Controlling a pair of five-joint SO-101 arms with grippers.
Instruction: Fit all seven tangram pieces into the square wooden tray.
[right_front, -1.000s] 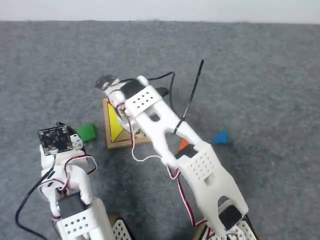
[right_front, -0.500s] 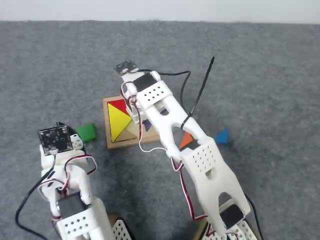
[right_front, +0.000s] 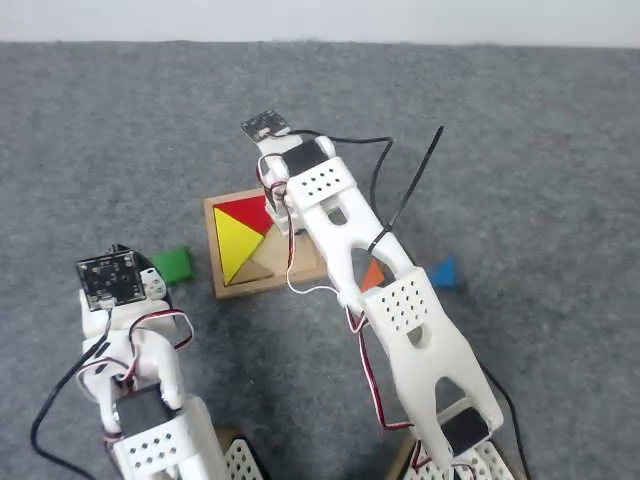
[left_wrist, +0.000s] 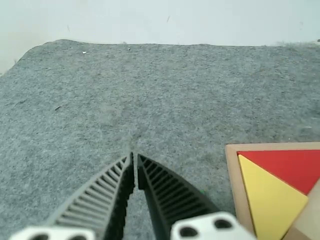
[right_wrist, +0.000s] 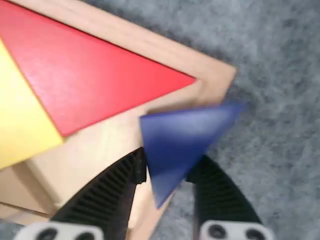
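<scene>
Two shapes lie in the wooden tray (right_front: 211, 250): a red piece (right_front: 248, 212) and a yellow piece (right_front: 236, 245). The right gripper (right_wrist: 167, 165) pinches a blue triangle (right_wrist: 180, 135) just over the tray's far right corner. The left gripper (left_wrist: 135, 159) is closed with nothing in it, left of the tray, above the desk (left_wrist: 150, 90).

Desk: grey felt-covered desk (right_front: 520, 130).
Tray: square wooden tray (right_front: 214, 275), directly below the right end effector (right_wrist: 167, 167).
Green: small green wooden block (right_front: 174, 264), just left of the tray.
Orange: orange wooden triangle (right_front: 371, 276), near, opposite side.
Blue: light-blue wooden triangle (right_front: 441, 272), farther out past the orange one.
</scene>
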